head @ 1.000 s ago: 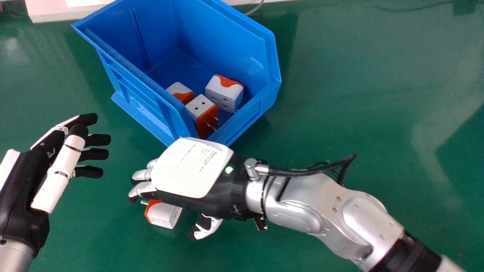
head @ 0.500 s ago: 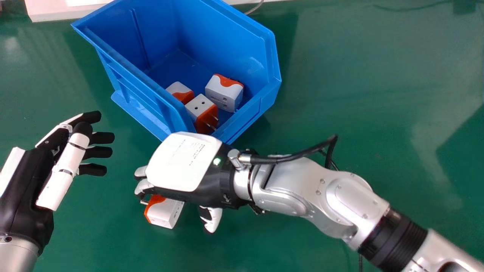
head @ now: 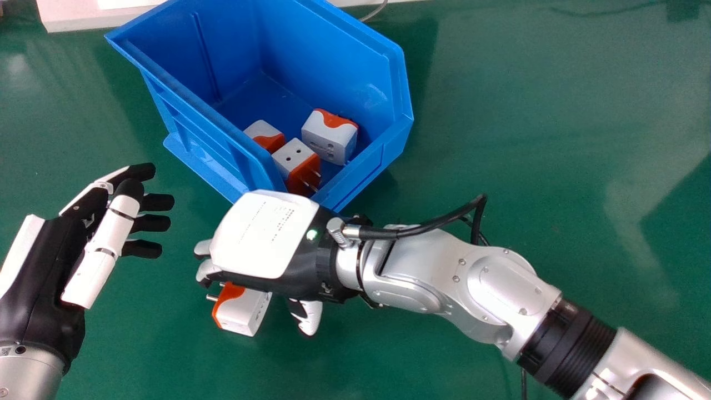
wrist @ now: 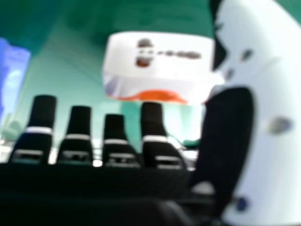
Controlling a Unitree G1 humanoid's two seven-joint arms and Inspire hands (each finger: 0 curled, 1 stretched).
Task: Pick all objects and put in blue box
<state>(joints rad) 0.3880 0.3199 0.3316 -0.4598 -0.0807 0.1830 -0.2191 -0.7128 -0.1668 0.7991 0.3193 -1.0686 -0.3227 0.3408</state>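
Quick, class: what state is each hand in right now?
Left hand: open, empty.
Right hand: open, partly over the white-and-orange plug adapter, not gripping it.

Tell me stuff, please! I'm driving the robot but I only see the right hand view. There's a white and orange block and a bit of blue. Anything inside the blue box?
Observer: Yes, three adapters lie in the blue box.
Operator: Cool! What's my other hand doing?
Observer: The left hand is at the head view's left, open and holding nothing.
Operator: Does my block have pokey bits?
Observer: Yes, the loose adapter has metal prongs pointing to the head view's left.
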